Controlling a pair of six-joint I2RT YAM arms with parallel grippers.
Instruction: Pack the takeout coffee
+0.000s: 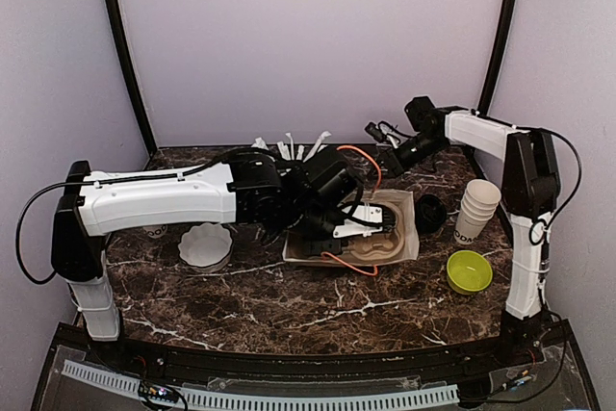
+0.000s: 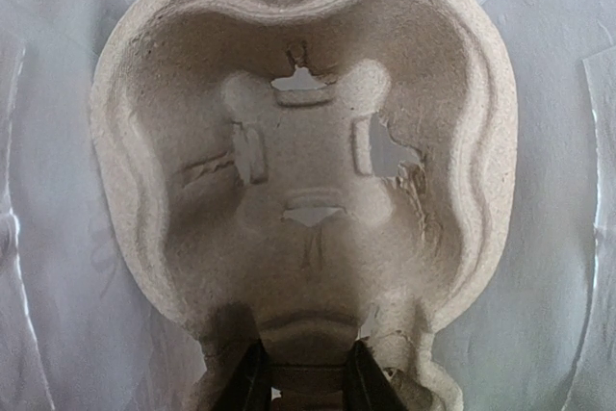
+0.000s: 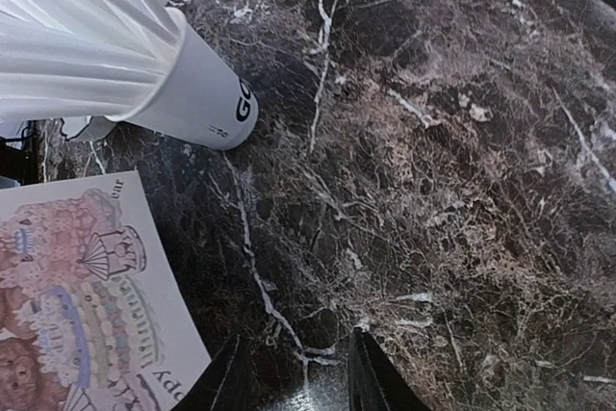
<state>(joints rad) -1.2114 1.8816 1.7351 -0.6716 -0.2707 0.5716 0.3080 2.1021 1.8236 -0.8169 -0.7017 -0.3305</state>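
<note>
A brown pulp cup carrier (image 1: 380,233) sits inside an open white paper bag at the table's middle. In the left wrist view its wells (image 2: 303,170) are empty. My left gripper (image 1: 362,223) reaches over it, and its fingers (image 2: 252,380) are closed on the carrier's middle bridge, between its two wells. My right gripper (image 1: 377,135) hovers open and empty over bare marble at the back, next to the cup of straws (image 3: 197,98). A black lid (image 1: 429,212) sits just right of the carrier; I cannot tell whether a cup is under it. No lidded coffee cup shows clearly.
A stack of lidless white cups (image 1: 476,207) and a green bowl (image 1: 469,271) stand at the right. A white frilled disc (image 1: 205,244) lies at the left. The printed side of the paper bag shows near the straw cup. A white thing with black lettering (image 1: 154,231) peeks from under my left arm.
</note>
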